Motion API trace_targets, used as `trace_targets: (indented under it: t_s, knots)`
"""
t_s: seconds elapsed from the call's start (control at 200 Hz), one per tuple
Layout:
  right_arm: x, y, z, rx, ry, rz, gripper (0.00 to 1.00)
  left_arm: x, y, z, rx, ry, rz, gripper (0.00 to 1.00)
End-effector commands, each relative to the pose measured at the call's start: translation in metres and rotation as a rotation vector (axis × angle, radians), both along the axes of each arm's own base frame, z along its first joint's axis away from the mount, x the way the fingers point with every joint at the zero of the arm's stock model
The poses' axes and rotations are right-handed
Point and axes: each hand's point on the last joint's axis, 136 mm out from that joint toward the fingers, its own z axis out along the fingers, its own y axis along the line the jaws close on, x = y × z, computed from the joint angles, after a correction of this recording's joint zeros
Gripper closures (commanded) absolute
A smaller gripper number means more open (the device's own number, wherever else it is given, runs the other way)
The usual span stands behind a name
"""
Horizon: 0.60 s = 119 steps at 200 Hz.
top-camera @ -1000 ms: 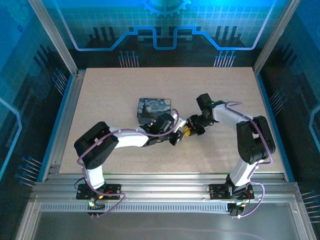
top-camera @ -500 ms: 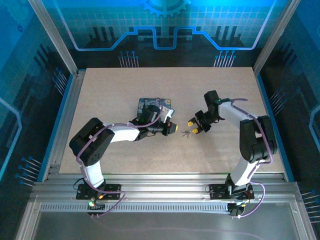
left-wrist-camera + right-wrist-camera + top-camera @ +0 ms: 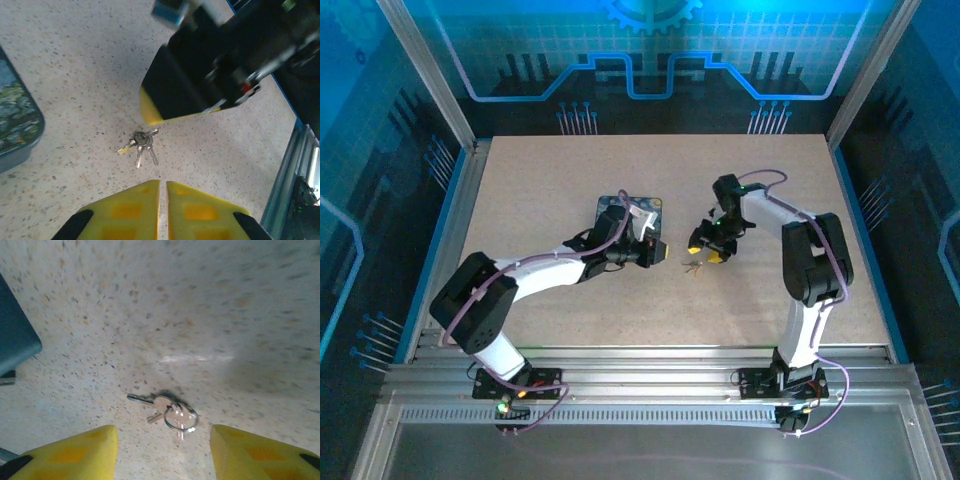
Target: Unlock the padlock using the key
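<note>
key bunch lies loose on worktop; left pincer closed, holding nothing, just beside it; right pincer half open, empty, over the keys

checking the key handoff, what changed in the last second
The left gripper and right gripper, meeting mid-table a second ago, drew apart: left back toward the painted box, right toward its own side, its jaws half open. The bunch of keys now lies loose on the table between them. The box stayed put.
</note>
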Motion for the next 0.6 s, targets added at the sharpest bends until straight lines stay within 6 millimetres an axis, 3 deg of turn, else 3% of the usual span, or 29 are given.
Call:
trace_targets:
  t_s: [0.0,0.335,0.59]
  knots:
    - [-0.006,0.011,-0.004,-0.044,-0.006,0.119,0.49,-0.006,0.017,-0.006,0.059,0.016,0.045,0.88]
    - [-0.029,-0.006,-0.035,-0.229,0.088,0.142,0.58,-0.009,0.043,-0.005,0.099,0.000,0.097,0.88]
    - [-0.024,-0.004,-0.045,-0.230,0.058,0.121,0.63,-0.008,0.052,-0.001,0.121,-0.015,0.106,0.88]
